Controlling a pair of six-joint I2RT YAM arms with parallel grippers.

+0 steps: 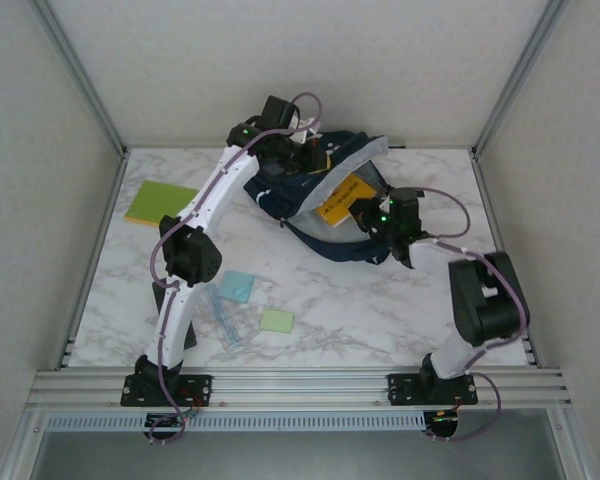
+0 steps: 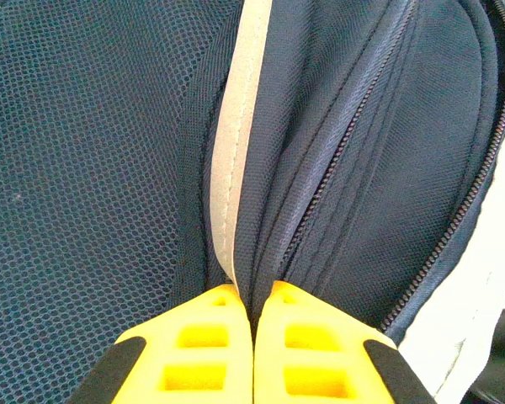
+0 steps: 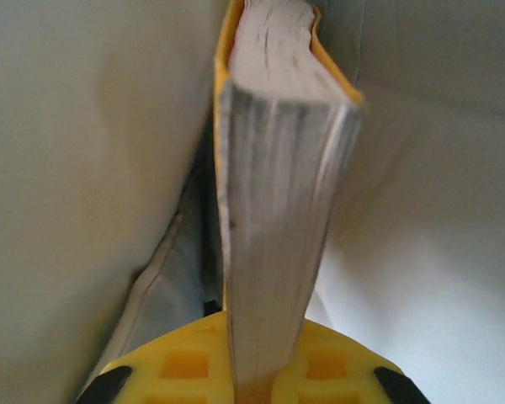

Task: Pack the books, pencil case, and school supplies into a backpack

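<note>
Two books sit apart: the yellow-green book [image 1: 160, 203] lies flat at the far left of the table [image 1: 380, 300], with the light-blue pad [image 1: 237, 286] and pale-green pad [image 1: 276, 320] nearer the middle. The left gripper [image 2: 252, 295] pinches the rim fabric of the backpack [image 1: 280, 188]. The right gripper [image 3: 265, 337] clamps the orange-yellow book [image 3: 273, 210], partly inside the backpack's mouth.

Left arm [image 1: 208, 198] extended far forward, right arm [image 1: 485, 292] bent inward, both sets of jaws closed.
</note>
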